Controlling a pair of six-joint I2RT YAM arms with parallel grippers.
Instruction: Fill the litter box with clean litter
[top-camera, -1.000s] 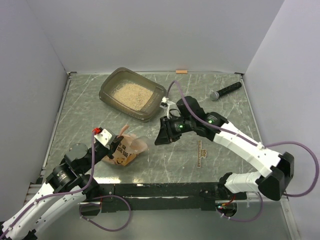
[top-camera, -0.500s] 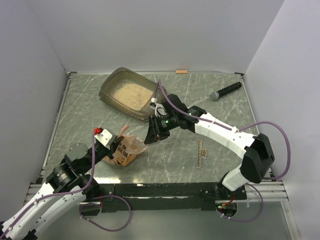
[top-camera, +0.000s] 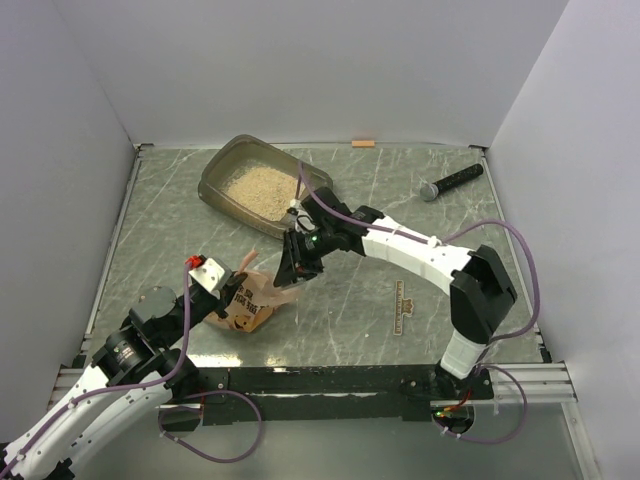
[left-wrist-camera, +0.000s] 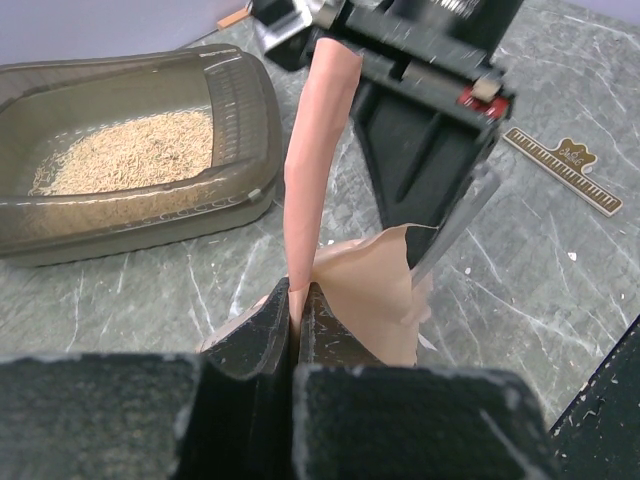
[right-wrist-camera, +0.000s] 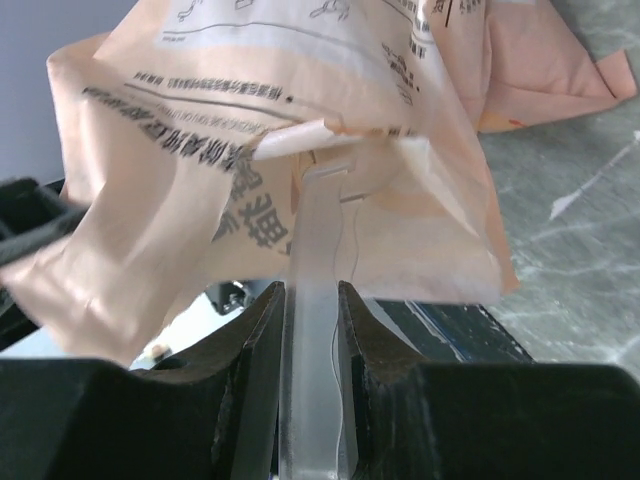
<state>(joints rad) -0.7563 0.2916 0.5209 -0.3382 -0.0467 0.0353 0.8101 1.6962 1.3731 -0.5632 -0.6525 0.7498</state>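
With our left gripper (left-wrist-camera: 297, 295) pinched on the pouch (left-wrist-camera: 365, 290) near the part-filled litter box (left-wrist-camera: 240, 100), and our right gripper (right-wrist-camera: 310, 295) clamping a clear plastic strip (right-wrist-camera: 316, 240) against it, we judge we're opening it; next, slit the top cleanly.

Grey-green marbled table (top-camera: 400, 200), 5 things spread across it.

The litter box (top-camera: 208, 188) sits at the back, just left of centre, set at an angle, with a bed of beige litter (top-camera: 258, 190) in it. A black microphone-like stick (top-camera: 450, 181) lies well apart at the far right, its silver head pointing left. A small tan piece (top-camera: 362, 143) rests against the back edge. A thin wooden ruler (top-camera: 403, 306) lies flat near the front, right of centre. The orange-pink pouch (top-camera: 255, 300) is at front left; whether it rests on the surface I cannot tell.
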